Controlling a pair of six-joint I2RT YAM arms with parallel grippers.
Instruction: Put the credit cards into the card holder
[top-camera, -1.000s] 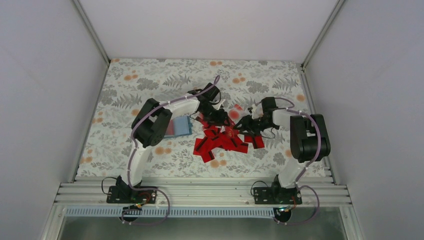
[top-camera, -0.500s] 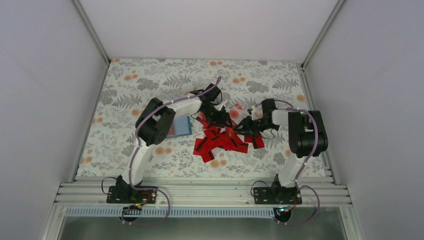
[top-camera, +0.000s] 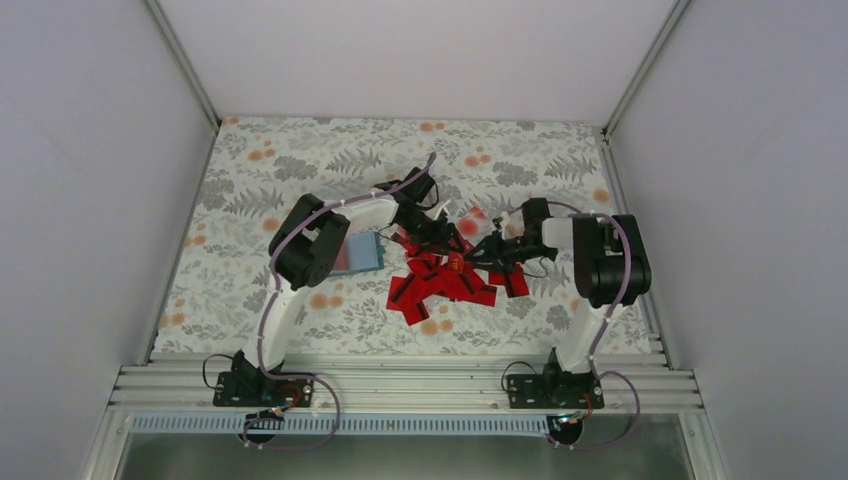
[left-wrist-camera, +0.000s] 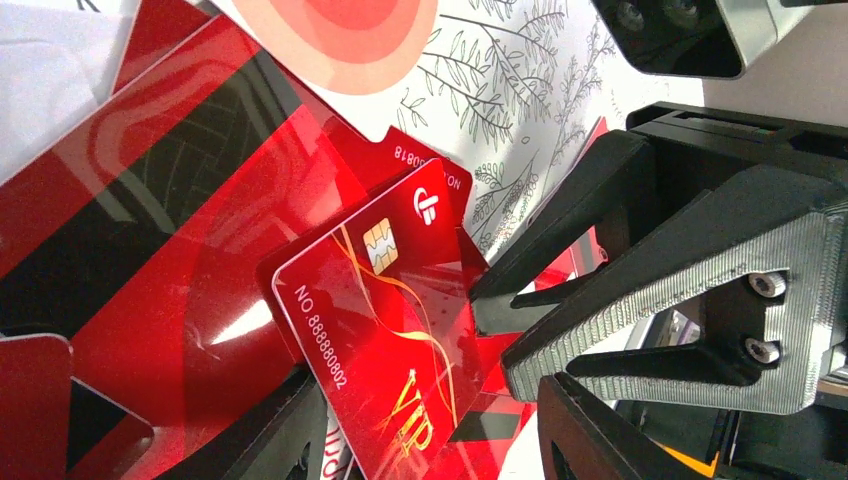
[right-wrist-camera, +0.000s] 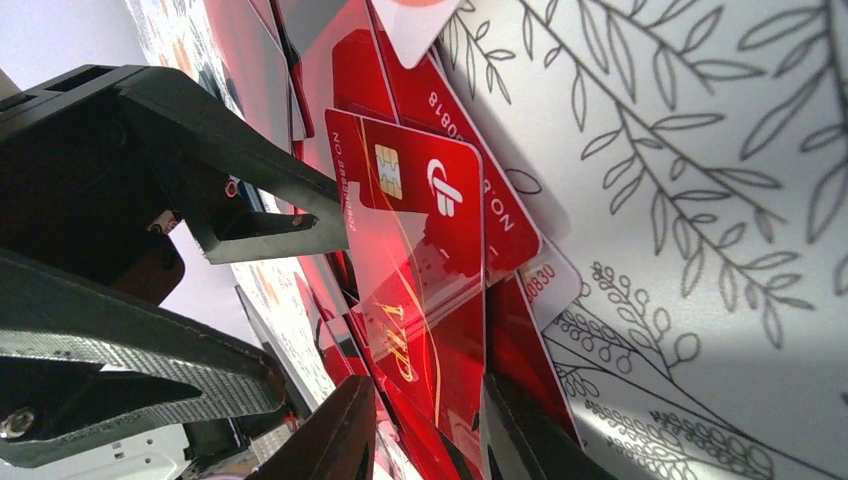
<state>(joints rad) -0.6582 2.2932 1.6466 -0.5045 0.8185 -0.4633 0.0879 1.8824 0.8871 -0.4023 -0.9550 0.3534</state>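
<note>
Closest to the near edge of the floral tabletop, we see thin red plastic cards with black stripes heaped loosely. Just beyond, the half-spread left fingers sit beside a glossy chip-bearing red card standing upright, and the ribbed right fingers pinch its edge. The flat teal card holder lies further left.

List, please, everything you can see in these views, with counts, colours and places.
credit cards: many, red, heaped mid-table; one chip card stands raised between both grippers' fingers.
card holder: one, teal-blue, left of the heap.
white card: one, orange-red disc, at the heap's far edge.
tablecloth: one, white with grey leaves and orange blooms, under everything.
left gripper: one, black, at the heap.
right gripper: one, black, facing it.
</note>
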